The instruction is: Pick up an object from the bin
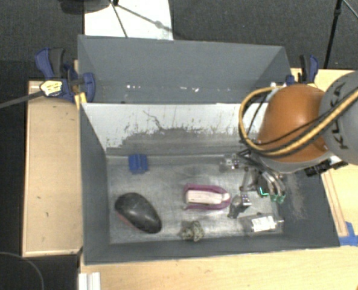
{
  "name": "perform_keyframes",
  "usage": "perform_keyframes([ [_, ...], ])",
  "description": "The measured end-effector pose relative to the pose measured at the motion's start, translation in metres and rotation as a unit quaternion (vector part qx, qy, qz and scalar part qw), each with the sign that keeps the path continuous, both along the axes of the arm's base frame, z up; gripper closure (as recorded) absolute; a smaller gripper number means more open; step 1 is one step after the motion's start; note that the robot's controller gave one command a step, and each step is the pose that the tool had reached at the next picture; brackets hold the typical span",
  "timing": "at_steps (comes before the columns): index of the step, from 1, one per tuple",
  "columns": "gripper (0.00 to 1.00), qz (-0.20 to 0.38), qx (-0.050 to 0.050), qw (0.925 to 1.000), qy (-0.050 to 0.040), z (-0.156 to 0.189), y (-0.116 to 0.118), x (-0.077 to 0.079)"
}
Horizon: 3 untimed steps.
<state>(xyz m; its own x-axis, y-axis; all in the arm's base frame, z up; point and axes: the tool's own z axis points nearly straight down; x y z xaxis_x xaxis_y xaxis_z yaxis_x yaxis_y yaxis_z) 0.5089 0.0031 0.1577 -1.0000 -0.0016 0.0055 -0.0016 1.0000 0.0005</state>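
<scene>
My gripper (242,203) hangs low over the right part of the bin floor, under the orange cover on the wrist. Just to its left, almost touching it, lies a purple and white oblong object (206,197). A small white piece with dark print (263,223) lies just below and to the right of the gripper. A small grey-green lump (192,231) rests near the front wall, to the lower left of the gripper.
A black computer mouse (137,212) lies at the front left of the bin. A small blue block (137,163) sits against the back wall on the left. The arm and its cables cover the bin's right side.
</scene>
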Motion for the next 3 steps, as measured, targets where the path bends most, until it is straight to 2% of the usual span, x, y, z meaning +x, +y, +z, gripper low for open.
perform_keyframes([
  [1,0.00,-0.032,0.000,0.9995,-0.0006,-0.086,0.022,0.004],
  [2,1.00,-0.033,0.000,0.9995,-0.0035,-0.082,0.021,0.006],
  [3,1.00,-0.047,0.000,0.9989,-0.0067,0.040,0.028,-0.003],
])
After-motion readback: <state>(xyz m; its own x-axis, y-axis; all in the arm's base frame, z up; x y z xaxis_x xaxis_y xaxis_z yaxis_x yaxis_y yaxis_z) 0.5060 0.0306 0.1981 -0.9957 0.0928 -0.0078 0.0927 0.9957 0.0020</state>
